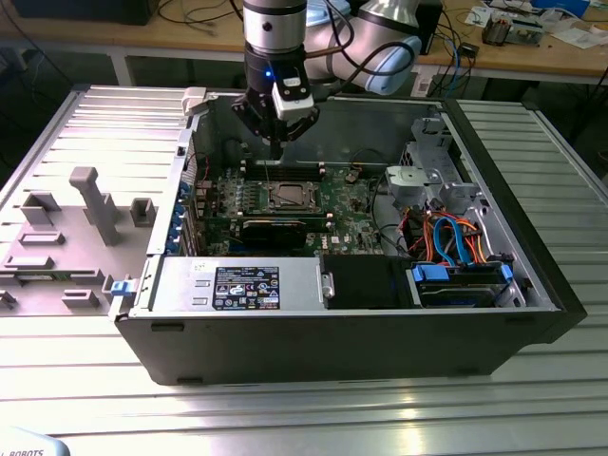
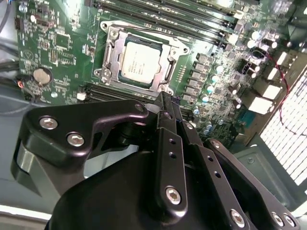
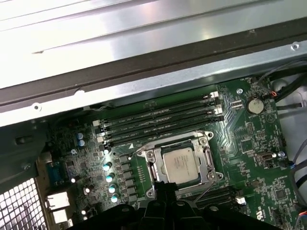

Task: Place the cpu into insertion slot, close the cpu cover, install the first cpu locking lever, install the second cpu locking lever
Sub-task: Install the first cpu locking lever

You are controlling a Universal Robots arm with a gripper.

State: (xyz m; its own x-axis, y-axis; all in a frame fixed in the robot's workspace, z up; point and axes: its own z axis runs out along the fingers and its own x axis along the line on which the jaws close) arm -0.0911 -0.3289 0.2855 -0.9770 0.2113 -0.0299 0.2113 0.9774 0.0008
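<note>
Now, stage: the cpu [image 2: 140, 63] sits in the slot [image 3: 149, 154], and the cover [image 2: 113, 56] lies flat over it with the chip showing through its window.
Done, as judged: seating and cover closing both look complete.
Left, as judged: the two levers. A thin wire lever [image 3: 211, 186] runs off at a slant from one corner of the slot, and I cannot tell whether either lever is latched.
Cpu place: a little left of centre in the exterior view, on the green board [image 1: 351, 204] inside the open case [image 1: 332, 332], which lies on the ribbed surface [image 1: 304, 408].
Cpu facing: flat, metal top up toward the arm [image 1: 275, 38].
Cpu axis: close to square, so no clear long axis. Its edges run parallel with the slot rim and the memory slots [image 3: 158, 120].
Jaws: closed together to a narrow tip with nothing held, hanging just above the edge of the cover and not visibly touching it.
</note>
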